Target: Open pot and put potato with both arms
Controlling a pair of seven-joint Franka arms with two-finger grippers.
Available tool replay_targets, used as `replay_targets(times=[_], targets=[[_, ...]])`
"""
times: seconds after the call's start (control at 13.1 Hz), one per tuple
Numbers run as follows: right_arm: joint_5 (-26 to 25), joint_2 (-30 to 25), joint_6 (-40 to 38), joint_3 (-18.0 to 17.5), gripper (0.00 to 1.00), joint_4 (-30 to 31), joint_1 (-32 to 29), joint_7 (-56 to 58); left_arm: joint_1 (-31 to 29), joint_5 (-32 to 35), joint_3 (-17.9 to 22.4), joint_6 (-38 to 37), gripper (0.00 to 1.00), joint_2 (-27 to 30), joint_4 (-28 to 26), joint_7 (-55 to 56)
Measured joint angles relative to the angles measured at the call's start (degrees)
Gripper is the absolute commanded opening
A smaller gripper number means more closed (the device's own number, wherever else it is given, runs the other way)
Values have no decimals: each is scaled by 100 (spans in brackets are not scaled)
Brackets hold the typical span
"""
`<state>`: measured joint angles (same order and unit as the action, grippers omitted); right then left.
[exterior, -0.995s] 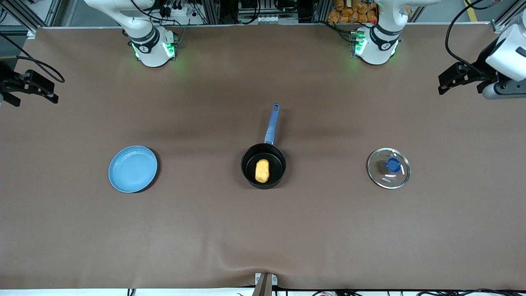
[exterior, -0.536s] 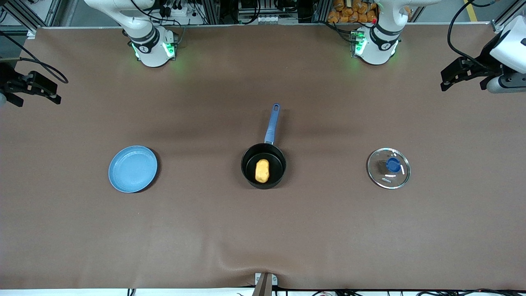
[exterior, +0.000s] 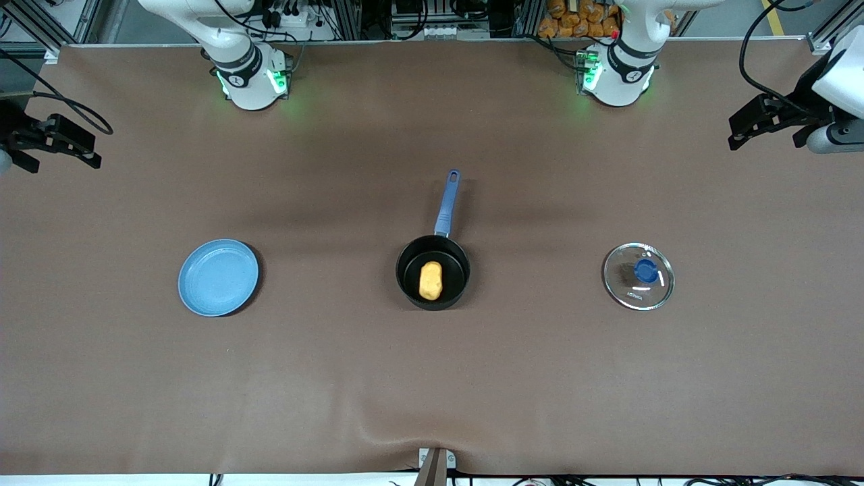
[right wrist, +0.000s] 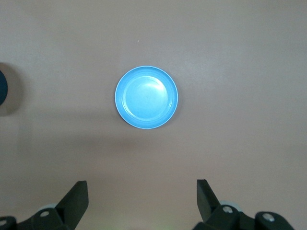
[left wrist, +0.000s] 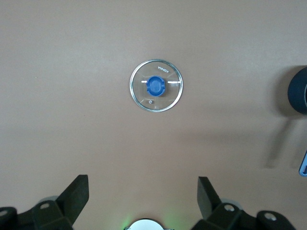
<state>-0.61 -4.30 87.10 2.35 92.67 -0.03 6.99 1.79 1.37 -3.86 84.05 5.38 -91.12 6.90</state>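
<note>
The black pot [exterior: 433,298] stands uncovered mid-table, its blue handle [exterior: 447,202] pointing toward the arms' bases. The yellow potato [exterior: 430,281] lies inside it. The glass lid [exterior: 638,276] with its blue knob [exterior: 646,271] rests flat on the table toward the left arm's end, and it also shows in the left wrist view as the lid [left wrist: 156,86]. My left gripper [exterior: 739,133] hangs open and empty high over that end of the table; its fingers [left wrist: 79,191] are spread wide. My right gripper [exterior: 81,147] is open and empty over the right arm's end, its fingers [right wrist: 79,194] wide apart.
A light-blue plate [exterior: 218,277] lies empty toward the right arm's end, level with the pot, and is seen as the plate [right wrist: 146,97] under the right wrist. The brown mat [exterior: 432,391] has a small fold at its front edge.
The left gripper has drawn slightly outward toward its end of the table and the bases. The right gripper has shifted only a little. Pot, potato, lid and plate have not moved.
</note>
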Motion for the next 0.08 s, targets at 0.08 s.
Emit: replay_targets(times=[0.08], targets=[[0, 82, -86, -1, 100, -119, 27, 0, 0, 0, -1, 0, 100, -5, 8, 3]])
